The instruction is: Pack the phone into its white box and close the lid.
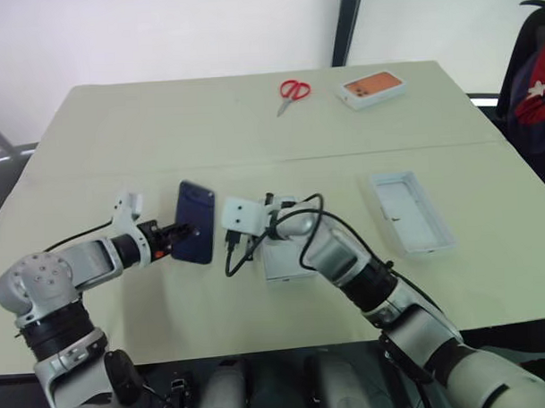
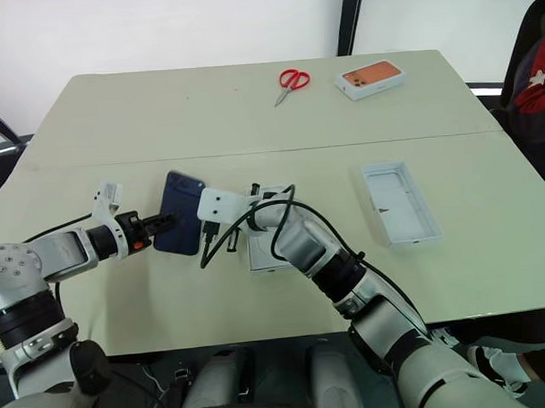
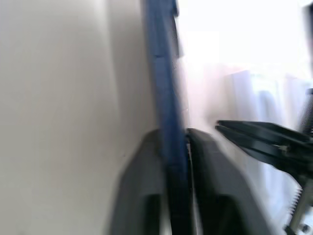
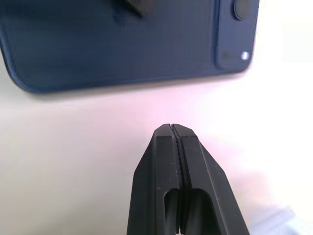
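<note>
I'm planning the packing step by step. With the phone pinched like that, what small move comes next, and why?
Probably carry the phone toward the white box. The left gripper is shut on the phone's edge, the right gripper is shut and empty beside it, and the box is partly hidden under the right arm, so that arm should likely clear away first.

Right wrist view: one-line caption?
Shut right gripper hangs empty beside the dark blue phone.
</note>
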You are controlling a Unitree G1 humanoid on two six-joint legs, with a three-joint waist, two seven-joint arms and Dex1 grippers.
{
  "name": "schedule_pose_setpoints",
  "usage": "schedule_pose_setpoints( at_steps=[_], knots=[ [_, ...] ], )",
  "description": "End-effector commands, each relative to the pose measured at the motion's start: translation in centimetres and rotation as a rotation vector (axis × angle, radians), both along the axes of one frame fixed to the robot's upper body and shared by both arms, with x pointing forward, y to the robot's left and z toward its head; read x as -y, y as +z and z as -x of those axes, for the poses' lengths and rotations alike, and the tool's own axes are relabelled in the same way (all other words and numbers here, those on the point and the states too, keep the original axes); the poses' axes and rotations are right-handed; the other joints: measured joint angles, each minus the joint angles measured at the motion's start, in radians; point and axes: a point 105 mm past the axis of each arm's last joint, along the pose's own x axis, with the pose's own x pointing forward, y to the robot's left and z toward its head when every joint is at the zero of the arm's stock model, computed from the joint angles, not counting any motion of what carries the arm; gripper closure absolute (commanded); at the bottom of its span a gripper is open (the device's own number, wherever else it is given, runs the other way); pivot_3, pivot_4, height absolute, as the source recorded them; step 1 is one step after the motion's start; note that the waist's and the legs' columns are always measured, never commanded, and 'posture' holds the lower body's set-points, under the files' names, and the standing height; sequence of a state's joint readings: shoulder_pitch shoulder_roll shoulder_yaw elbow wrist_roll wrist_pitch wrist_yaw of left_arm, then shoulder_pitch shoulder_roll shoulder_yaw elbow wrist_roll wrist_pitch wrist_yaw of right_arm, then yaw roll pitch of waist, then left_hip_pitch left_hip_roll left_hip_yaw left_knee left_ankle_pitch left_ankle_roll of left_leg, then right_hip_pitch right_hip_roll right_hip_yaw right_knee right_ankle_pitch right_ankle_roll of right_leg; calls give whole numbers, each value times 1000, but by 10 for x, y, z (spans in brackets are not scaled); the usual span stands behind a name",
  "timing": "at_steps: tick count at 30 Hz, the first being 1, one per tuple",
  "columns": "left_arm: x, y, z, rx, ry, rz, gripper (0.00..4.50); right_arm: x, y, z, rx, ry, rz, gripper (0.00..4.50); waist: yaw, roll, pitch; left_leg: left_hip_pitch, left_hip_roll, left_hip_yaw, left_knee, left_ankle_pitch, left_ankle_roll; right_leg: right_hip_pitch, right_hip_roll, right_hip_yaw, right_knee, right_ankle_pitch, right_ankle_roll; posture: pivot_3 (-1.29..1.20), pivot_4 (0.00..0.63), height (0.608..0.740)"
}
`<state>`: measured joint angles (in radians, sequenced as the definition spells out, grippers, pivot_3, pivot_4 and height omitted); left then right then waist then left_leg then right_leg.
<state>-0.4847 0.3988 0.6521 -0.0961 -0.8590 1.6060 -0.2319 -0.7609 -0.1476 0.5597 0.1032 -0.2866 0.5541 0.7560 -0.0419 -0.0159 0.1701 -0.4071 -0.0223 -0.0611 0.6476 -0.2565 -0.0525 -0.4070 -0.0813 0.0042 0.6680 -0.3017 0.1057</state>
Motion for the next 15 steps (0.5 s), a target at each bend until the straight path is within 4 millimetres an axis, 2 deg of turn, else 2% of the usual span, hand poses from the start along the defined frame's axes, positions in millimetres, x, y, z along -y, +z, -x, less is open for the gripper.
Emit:
schedule_pose_setpoints(
  at_steps=[1, 3, 6, 8, 11, 15],
  knots=[
    [-7, -2, 2, -15, 36, -23, 4464, 5, 31, 13, 22, 46, -90, 4500, -1, 0, 0, 0, 0, 0, 0, 0, 0, 0, 0, 0, 0, 0, 0, 0, 150, 740],
    [-5, 0, 2, -4, 31, -10, 4464, 13, 41, 21, 18, 67, -118, 4500, 1, 0, 0, 0, 0, 0, -1, 0, 0, 0, 0, 0, 0, 0, 0, 0, 150, 740],
    [2, 9, 2, 41, 5, 28, 4464, 38, 54, 34, -19, 90, -146, 4500, 4, 0, 0, 0, 0, 0, 0, -2, 3, 0, 0, 0, -1, 0, 0, 0, 150, 740],
    [11, 15, 2, 69, -28, 59, 4464, 56, 49, 33, -30, 61, -111, 4500, 8, 0, 0, 0, 0, 0, 0, -3, 6, 0, 0, 0, -1, 0, 0, 0, 150, 740],
    [28, 21, 3, 103, -90, 95, 4464, 77, 36, 21, -44, -33, -65, 4500, 19, -1, 1, 0, 0, 0, 0, -3, 6, 1, -1, 0, -1, 0, 0, 0, 150, 740],
    [42, 18, 3, 95, -125, 124, 4464, 84, 17, 11, -67, -90, -31, 4500, 21, -1, 1, 0, 0, 1, 0, -3, 6, 0, 0, 0, -1, 0, 0, 0, 150, 740]
  ],
)
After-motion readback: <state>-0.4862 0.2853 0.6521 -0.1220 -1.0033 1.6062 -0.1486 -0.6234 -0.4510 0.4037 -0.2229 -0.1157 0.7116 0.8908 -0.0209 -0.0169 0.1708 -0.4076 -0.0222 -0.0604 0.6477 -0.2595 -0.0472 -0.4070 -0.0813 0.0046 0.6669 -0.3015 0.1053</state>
